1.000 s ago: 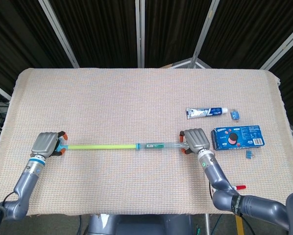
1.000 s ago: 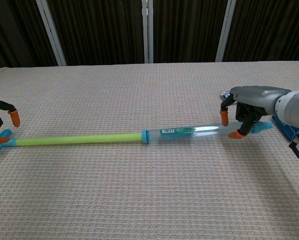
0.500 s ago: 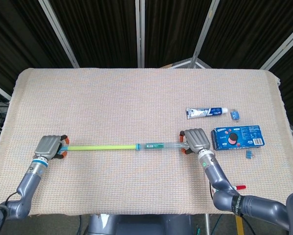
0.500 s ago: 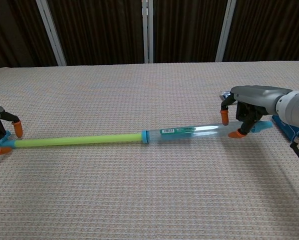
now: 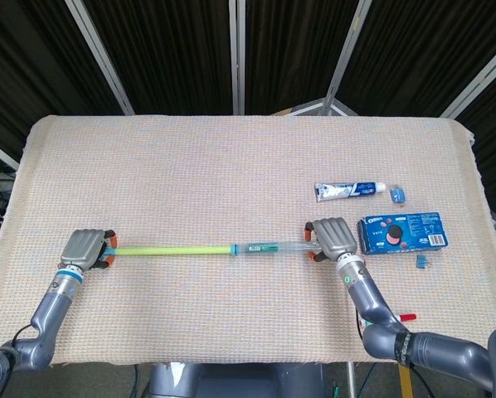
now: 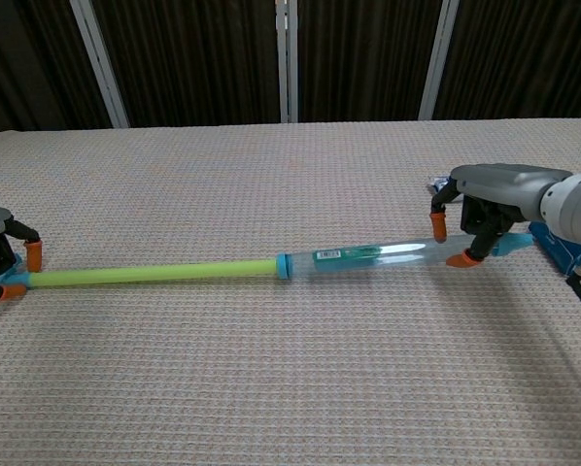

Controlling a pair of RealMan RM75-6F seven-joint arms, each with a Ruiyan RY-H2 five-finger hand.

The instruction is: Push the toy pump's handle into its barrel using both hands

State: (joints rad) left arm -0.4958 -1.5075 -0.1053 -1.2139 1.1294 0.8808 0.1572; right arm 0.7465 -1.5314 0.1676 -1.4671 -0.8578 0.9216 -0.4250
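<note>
The toy pump lies across the table: a clear barrel (image 5: 273, 246) (image 6: 368, 256) with a blue collar, and a long yellow-green handle rod (image 5: 173, 248) (image 6: 154, 273) pulled far out to the left. My left hand (image 5: 86, 249) (image 6: 1, 264) grips the blue grip at the rod's left end, orange fingertips curled around it. My right hand (image 5: 331, 239) (image 6: 485, 209) holds the barrel's right end, fingers straddling it from above.
A toothpaste tube (image 5: 351, 191) and a small blue cap (image 5: 398, 196) lie behind my right hand. A blue cookie box (image 5: 404, 231) sits just right of it, with a small blue clip (image 5: 421, 264) in front.
My left hand has closed on the rod's end grip and moved down a little. The right hand has stayed in place.
</note>
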